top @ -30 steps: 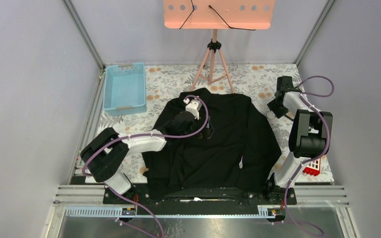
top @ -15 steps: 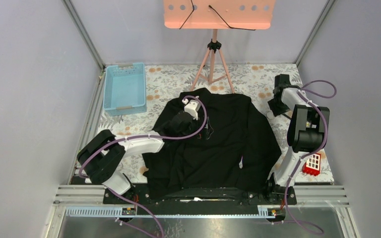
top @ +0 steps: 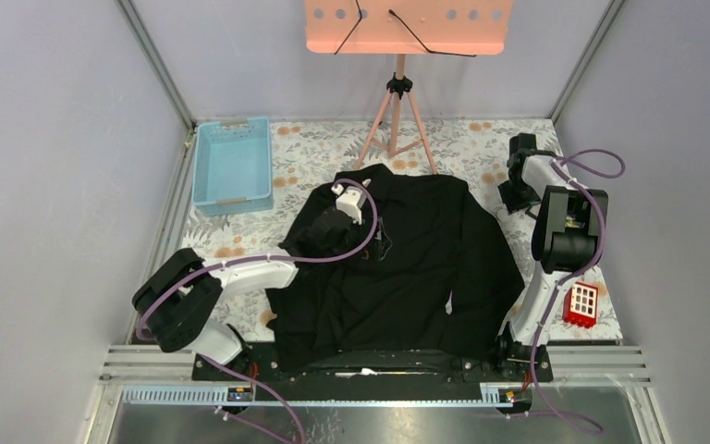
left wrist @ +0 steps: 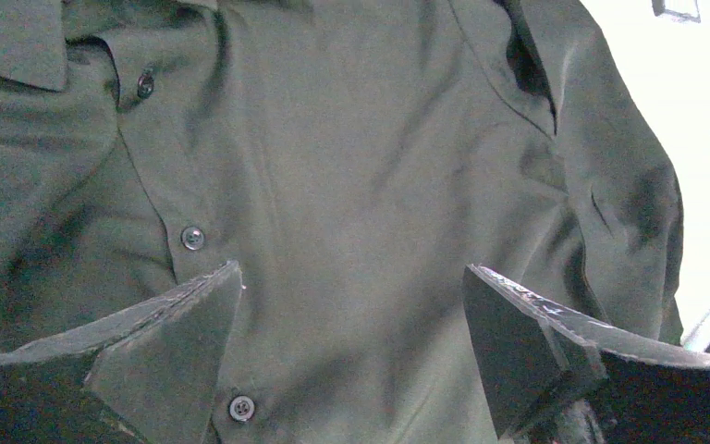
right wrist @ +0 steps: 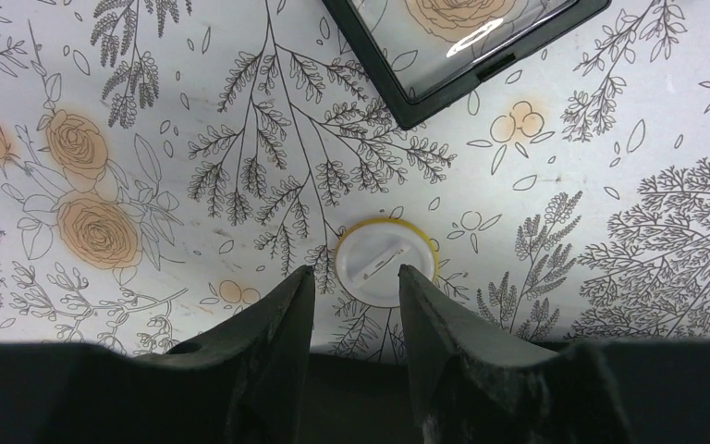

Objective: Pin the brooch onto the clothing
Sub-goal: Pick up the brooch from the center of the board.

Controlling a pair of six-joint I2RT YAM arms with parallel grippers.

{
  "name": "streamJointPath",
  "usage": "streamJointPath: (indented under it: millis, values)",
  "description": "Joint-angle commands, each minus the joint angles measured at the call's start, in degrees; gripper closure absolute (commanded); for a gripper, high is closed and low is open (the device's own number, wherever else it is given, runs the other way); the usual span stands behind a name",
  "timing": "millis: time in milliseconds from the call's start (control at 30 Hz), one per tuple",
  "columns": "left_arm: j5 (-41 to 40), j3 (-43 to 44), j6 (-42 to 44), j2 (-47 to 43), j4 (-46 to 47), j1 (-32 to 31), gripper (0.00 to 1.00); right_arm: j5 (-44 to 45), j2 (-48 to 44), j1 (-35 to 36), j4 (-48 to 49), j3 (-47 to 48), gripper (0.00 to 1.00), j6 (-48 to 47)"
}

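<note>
Now drop your half-spread right fingers [right wrist: 268,342] around the brooch [right wrist: 385,264] on the bench [right wrist: 610,139] and pinch its rim softly. Your left fingers [left wrist: 166,324] hang spread wide over the shirt [left wrist: 361,185].

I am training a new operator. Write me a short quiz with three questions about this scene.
1. True or false: the left gripper holds the brooch.
2. What lies on the table just under the right gripper? A) basket B) brooch C) tripod
3. Fill in: the left gripper hovers, open, over the ____.
Key: 1 false; 2 B; 3 shirt.
</note>
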Motion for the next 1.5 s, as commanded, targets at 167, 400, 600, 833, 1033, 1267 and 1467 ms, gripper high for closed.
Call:
streamJointPath:
  millis: [167, 400, 600, 833, 1033, 1267, 1467]
  values:
    - [0.1, -0.29, 0.52, -4.93, 2.06, 1.21, 0.03, 2.65, 2.67, 0.8, -8.42, 6.01, 0.54, 2.05]
    - [0.72, 0.76, 0.85, -6.15, 0.56, 1.29, 0.03, 0.88, 3.38, 1.81, -6.72, 5.13, 0.62, 1.79]
    - [-0.5, -0.54, 1.2, -7.71, 0.07, 1.34, 0.03, -0.22, 4.61, 1.45, -7.33, 5.77, 0.6, 2.45]
    - [-1.23, -0.75, 1.43, -9.05, -0.83, 1.43, 0.03, -0.16, 6.28, 1.26, -10.79, 8.32, 0.6, 3.07]
    - [-1.74, -1.67, 1.32, -10.24, -0.93, 1.56, 0.02, -0.93, 7.21, 0.8, -12.38, 9.37, 0.6, 3.36]
    - [-1.87, -1.88, 1.09, -11.09, -0.93, 1.69, 0.03, -2.72, 8.85, -0.1, -14.53, 10.94, 0.71, 3.98]
    - [-2.01, -2.03, 1.27, -11.6, -1.43, 1.89, 0.03, -2.84, 8.97, -0.11, -14.83, 11.19, 0.85, 4.18]
